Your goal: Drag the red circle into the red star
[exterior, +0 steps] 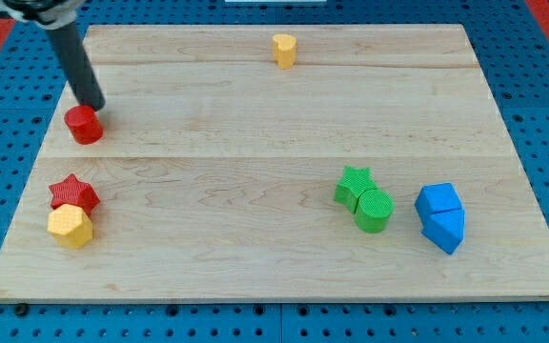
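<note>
The red circle lies at the view's left on the wooden board. My tip touches or nearly touches the circle's upper right edge; the dark rod slants up to the view's top left. The red star lies below the circle, near the board's left edge. A yellow hexagon-like block sits right under the star, touching it.
A small yellow block stands near the board's top edge, at the middle. A green star and a green cylinder touch each other at the right. Two blue blocks sit together further right.
</note>
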You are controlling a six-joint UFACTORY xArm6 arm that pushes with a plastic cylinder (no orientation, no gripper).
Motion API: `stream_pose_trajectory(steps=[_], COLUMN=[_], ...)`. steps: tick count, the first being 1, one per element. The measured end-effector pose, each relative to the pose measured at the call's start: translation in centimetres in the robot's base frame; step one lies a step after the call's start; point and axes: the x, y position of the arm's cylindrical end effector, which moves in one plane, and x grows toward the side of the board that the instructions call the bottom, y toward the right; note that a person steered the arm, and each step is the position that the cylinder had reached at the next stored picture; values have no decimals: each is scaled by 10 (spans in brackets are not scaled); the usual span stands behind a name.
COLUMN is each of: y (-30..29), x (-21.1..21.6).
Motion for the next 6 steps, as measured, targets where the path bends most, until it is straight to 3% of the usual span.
stream_pose_trajectory(steps=[2, 4, 6], y=[1, -4, -3], x=[44, 25, 96])
